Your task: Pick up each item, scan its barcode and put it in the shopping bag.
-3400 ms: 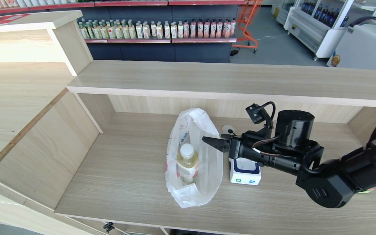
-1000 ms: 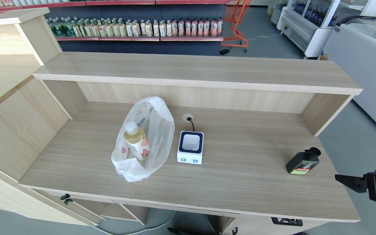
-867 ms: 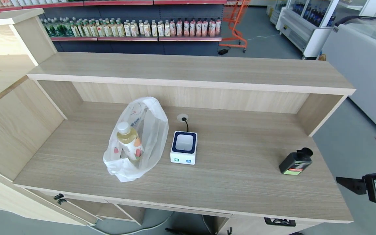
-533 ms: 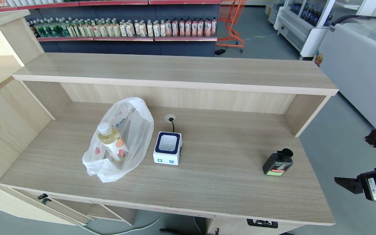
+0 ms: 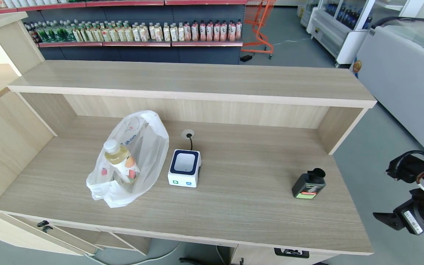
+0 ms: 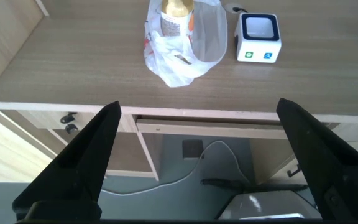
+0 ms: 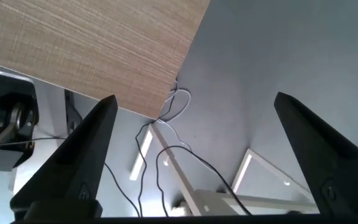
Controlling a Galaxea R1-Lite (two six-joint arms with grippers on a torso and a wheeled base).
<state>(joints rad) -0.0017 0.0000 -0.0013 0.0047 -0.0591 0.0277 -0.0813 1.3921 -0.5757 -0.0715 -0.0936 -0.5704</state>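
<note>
The left gripper [image 6: 199,104] and right gripper [image 7: 196,98] hang empty, jaws wide apart. The black bottle [image 5: 308,183] stands left of the right gripper; the bag [image 5: 129,158] sits farther left.

Head and left wrist overlook one counter [image 5: 256,191].

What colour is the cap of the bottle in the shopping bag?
The cap is white; the head view shows it best.

Wide counter [image 5: 248,184] stretch lies between scanner [image 5: 183,168] and bottle [image 5: 308,183] (raised ledge [image 5: 197,79] behind).
</note>
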